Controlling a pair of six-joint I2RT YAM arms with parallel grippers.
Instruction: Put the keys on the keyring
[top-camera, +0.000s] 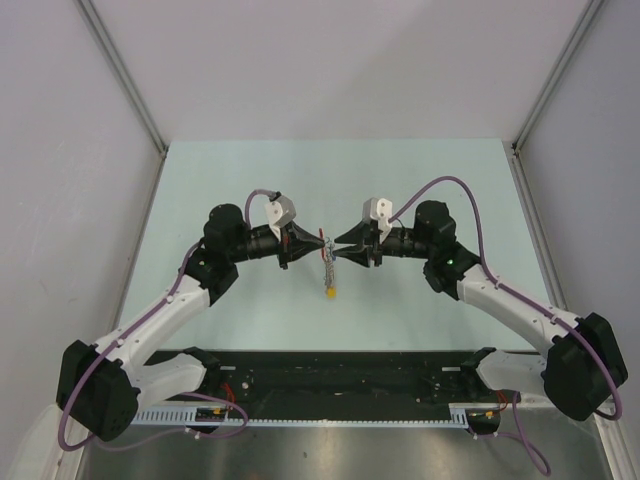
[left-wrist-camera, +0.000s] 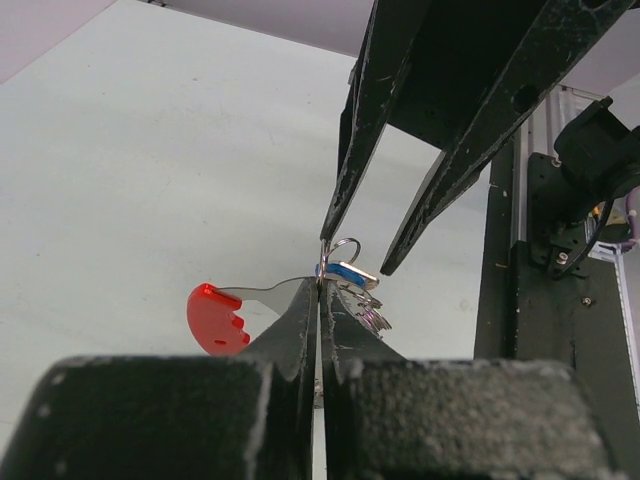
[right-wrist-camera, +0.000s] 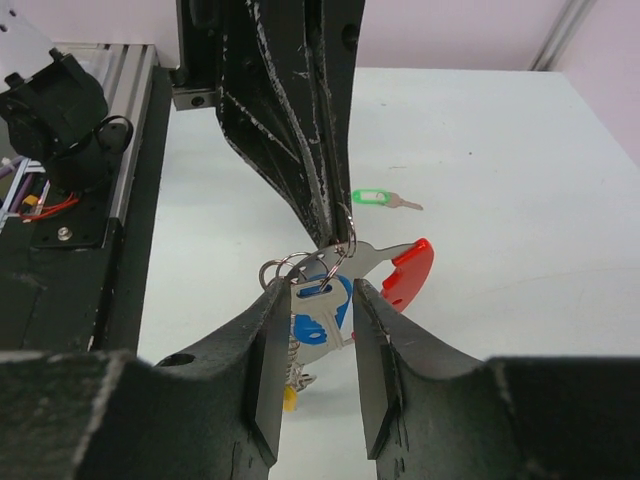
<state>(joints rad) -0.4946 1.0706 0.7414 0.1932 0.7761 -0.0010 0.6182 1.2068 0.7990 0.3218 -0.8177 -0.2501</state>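
So my left claw (left-wrist-camera: 320, 285) is clamped on the keyring (right-wrist-camera: 300, 266), steadying it midair. My right claw (right-wrist-camera: 320, 290) has its jaws apart, with the blue key (right-wrist-camera: 318, 305) dangling between them, apparently on the ring. The green key (right-wrist-camera: 372, 197) lies on the desk (right-wrist-camera: 520, 140) beyond them, not yet threaded.

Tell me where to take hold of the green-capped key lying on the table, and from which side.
The green-capped key is probably best taken by its cap, coming from straight above and closing across the cap's long edges. It lies flat on the table, and the thin silver blade offers little to pinch; the cap looks bulkier.
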